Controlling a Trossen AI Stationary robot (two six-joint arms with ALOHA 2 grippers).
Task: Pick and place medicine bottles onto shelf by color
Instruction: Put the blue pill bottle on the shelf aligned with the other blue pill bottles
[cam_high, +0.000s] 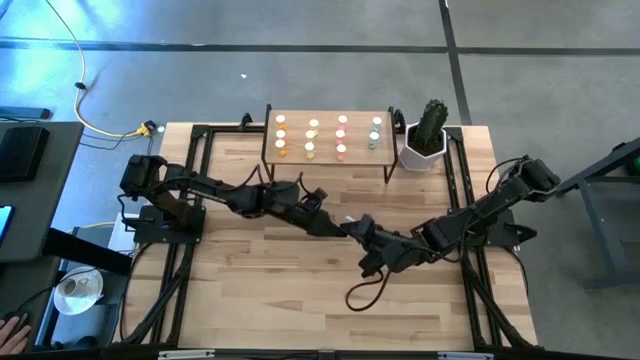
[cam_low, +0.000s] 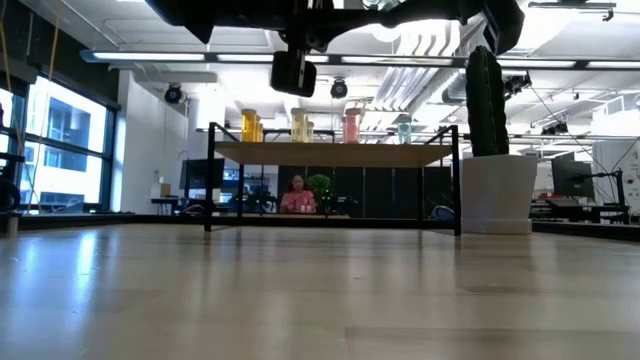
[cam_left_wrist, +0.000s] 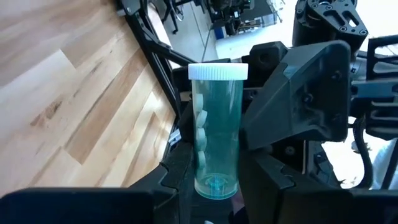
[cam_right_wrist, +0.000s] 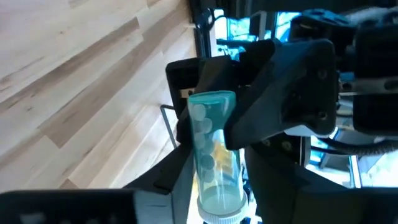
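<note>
A green medicine bottle (cam_left_wrist: 216, 130) with a white cap hangs in the air over the middle of the table, between my two grippers, which meet tip to tip. My left gripper (cam_left_wrist: 216, 183) is shut on its bottom end. My right gripper (cam_right_wrist: 219, 199) faces it from the table's right. Its fingers stand open on either side of the cap end (cam_right_wrist: 217, 214), with a thin pale gap beside the bottle. The shelf (cam_high: 325, 152) stands at the far edge on its black legs and carries several bottles in rows, sorted by colour. My left gripper pinches the bottle's bottom end (cam_left_wrist: 214, 186) between its two fingers. It comes at the bottle about level from the table's left. The bottle runs on along the fingers, its cap (cam_left_wrist: 217, 71) toward the right gripper, and is lifted clear of the table.
A white pot with a cactus (cam_high: 428, 140) stands right of the shelf. A loop of dark cable (cam_high: 365, 295) hangs in the air from the right gripper's wrist. Black frame rails run along the table's left and right sides. A person (cam_low: 297, 195) sits far off in the room.
</note>
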